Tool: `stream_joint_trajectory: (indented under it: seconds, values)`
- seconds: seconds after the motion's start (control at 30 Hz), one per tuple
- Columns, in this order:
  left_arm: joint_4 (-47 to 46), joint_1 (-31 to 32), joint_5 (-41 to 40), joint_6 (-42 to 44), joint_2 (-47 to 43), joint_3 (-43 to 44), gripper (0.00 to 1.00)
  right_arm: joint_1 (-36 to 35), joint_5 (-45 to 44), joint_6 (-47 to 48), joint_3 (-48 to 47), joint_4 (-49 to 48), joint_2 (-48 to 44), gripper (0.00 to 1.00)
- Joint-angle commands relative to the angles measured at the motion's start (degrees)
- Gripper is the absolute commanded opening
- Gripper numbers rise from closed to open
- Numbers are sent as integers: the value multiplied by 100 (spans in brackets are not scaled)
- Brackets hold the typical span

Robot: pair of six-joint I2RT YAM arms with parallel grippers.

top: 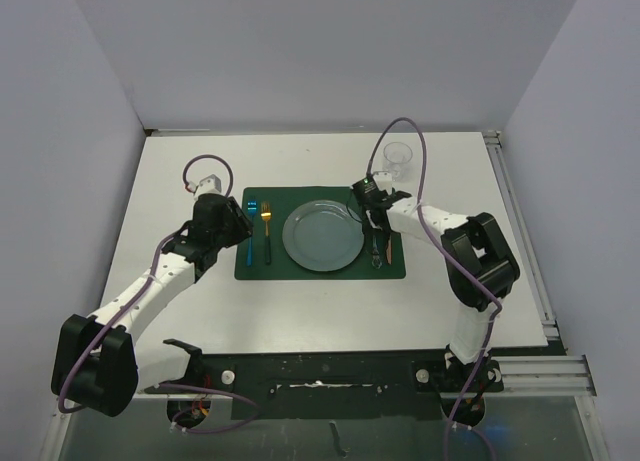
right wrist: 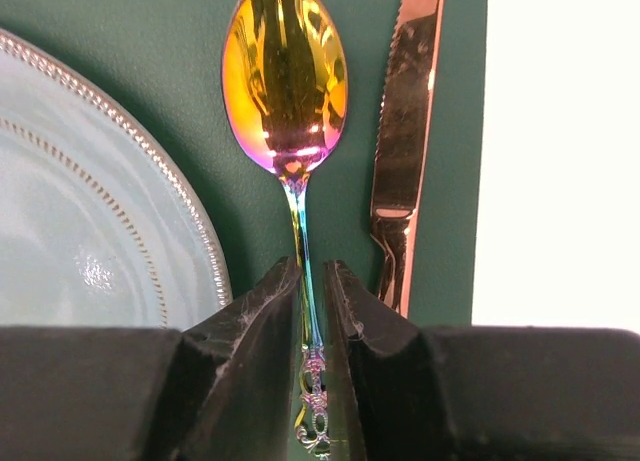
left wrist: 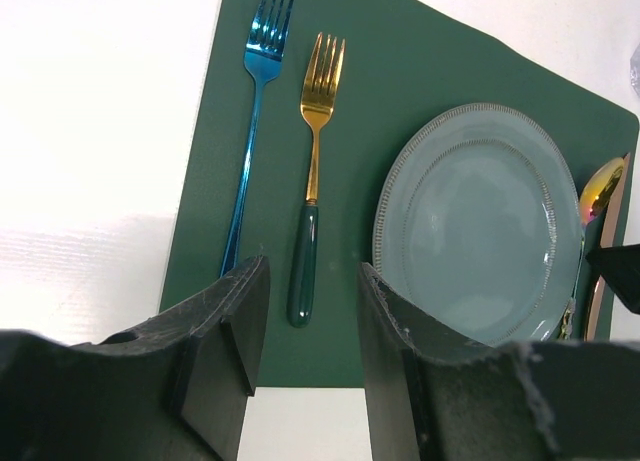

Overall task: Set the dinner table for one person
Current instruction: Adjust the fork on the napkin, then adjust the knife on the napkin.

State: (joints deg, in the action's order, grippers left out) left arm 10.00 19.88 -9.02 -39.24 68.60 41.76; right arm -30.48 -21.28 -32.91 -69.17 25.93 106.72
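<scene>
Risk: spoon (right wrist: pixel 285 76) snagging. My R jaws sit barely parted round its handle w/ a gap on one side, not clamped. If I lift crooked it could skid into knife (right wrist: pixel 405 131) or plate (right wrist: pixel 90 211). L jaws are half open, empty, over gold fork (left wrist: pixel 315 111). Table (top: pixel 300 311) carries placemat (top: pixel 285 199) mid-surface.
</scene>
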Motion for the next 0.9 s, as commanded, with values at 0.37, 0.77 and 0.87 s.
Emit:
stream_joint_trajectory:
  seconds: [0.37,0.77,0.87]
  values:
    - [-420,69,-4,28,-16,4,37,60,-514,97,-82,243,-461,17]
    - [-451,104,-12,16,57,-10,37,-14,51,-58,184,-14,-460,16]
    - [-454,104,-17,5,66,-23,37,-50,41,-58,120,31,-503,17]
